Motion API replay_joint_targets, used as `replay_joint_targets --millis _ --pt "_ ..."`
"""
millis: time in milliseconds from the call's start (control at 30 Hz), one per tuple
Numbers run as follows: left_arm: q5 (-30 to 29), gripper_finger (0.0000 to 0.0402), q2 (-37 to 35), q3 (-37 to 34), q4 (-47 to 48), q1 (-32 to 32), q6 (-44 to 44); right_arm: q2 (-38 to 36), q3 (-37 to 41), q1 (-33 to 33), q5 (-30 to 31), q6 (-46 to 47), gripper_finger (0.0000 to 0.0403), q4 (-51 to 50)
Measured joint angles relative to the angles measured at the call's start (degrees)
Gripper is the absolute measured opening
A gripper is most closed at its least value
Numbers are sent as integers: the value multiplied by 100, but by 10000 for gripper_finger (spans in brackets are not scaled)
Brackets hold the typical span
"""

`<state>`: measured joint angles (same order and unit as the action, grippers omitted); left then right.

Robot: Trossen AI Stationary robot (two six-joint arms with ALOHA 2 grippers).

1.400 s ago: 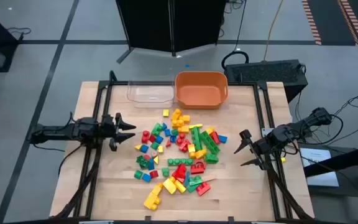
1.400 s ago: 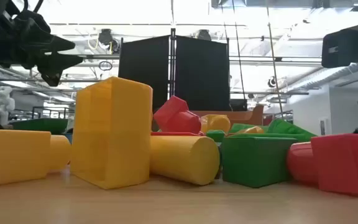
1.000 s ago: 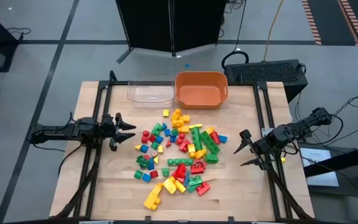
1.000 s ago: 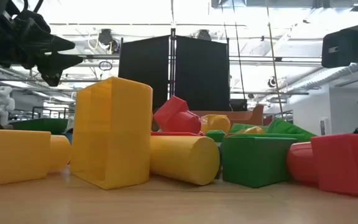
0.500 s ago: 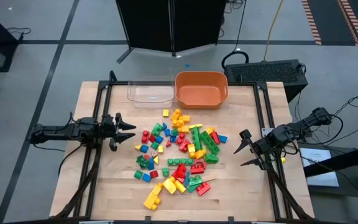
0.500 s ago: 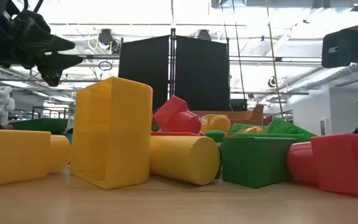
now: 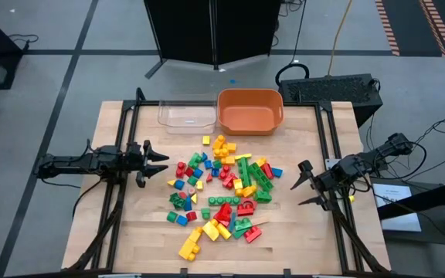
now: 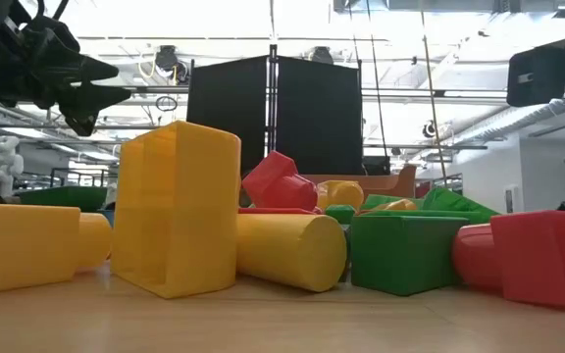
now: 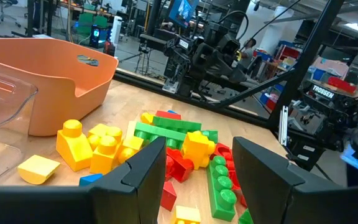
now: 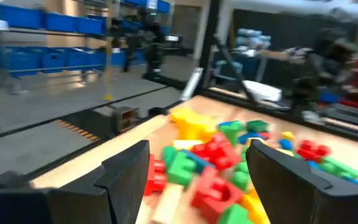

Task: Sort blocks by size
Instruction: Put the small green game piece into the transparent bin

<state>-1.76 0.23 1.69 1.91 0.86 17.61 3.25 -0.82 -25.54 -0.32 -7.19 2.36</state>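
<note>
1. Blocks [image 7: 221,194]: loose pile mid-tabletop [image 7: 130,247], on the near side of the orange tub [image 7: 250,110] and clear tray [image 7: 185,114]; none sorted.
2. Left claw [image 7: 161,162]: just beside the pile's left edge, arm raised and level, pointing at it; fingers apart, empty. Looks the nearer arm.
3. Right claw [image 7: 304,185]: near the pile's right edge, partly open, empty.

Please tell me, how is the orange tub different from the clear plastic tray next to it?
Colour: the orange tub is opaque orange, while the clear plastic tray is see-through, so the wood shows through it.
Height: in the left wrist view the tub's wall rises higher than the tray's rim.
Position: the tub stands nearer the table's middle, the tray on its left.
Both stand side by side at the table's far edge, and neither holds any blocks.
</note>
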Motion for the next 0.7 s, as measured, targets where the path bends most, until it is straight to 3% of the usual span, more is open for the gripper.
replay_joint_targets --millis 267,567,700 --pt "1 187 0 -1 0 -2 0 2 -2 2 174 766 260 149" --pt "-4 187 0 -2 -2 -2 -99 2 1 0 175 3576 260 546" --pt "-210 187 0 -2 -18 -13 -2320 3 1 0 563 4543 260 786"
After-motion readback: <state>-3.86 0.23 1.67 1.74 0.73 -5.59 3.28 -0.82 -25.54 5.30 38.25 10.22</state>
